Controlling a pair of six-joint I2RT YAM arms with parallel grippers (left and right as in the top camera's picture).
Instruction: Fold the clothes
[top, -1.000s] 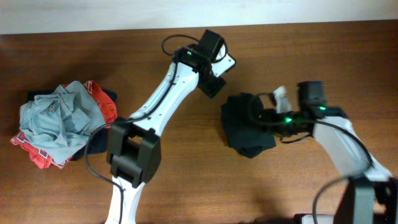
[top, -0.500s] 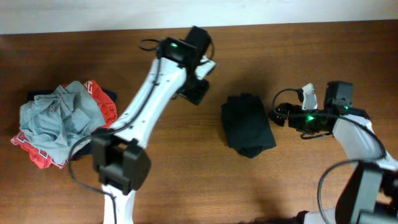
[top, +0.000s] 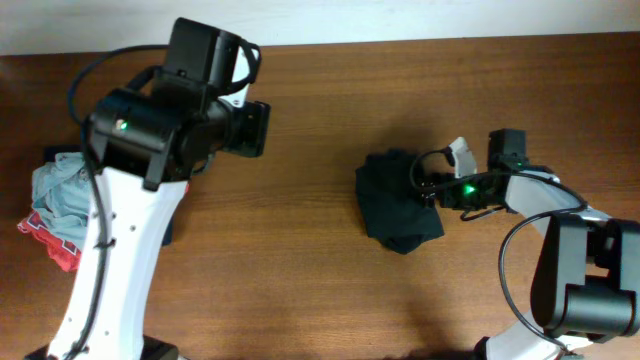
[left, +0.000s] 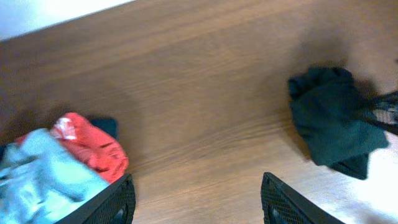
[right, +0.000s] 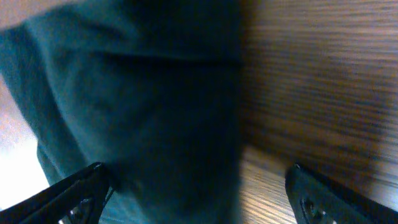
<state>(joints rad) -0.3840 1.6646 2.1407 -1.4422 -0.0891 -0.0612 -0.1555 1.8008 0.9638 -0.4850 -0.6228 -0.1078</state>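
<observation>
Well, looks still at work on the black shirt (top: 398, 212): sitting folded right of center on the table (top: 300, 290). Right gripper (top: 432, 188) spread wide at its edge, holding nothing. Left gripper (left: 198, 186) wide and empty too, facing the bare table between the rumpled pile (top: 55, 185) and the black shirt.

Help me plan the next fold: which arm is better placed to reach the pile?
Left, probably: the left gripper hangs open near the pile; the right gripper is across at the black shirt.

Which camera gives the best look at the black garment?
The overhead view: the black garment shows whole and sharp. The left wrist view has it off to one side, softer; the right wrist view shows only blurred dark fabric.
</observation>
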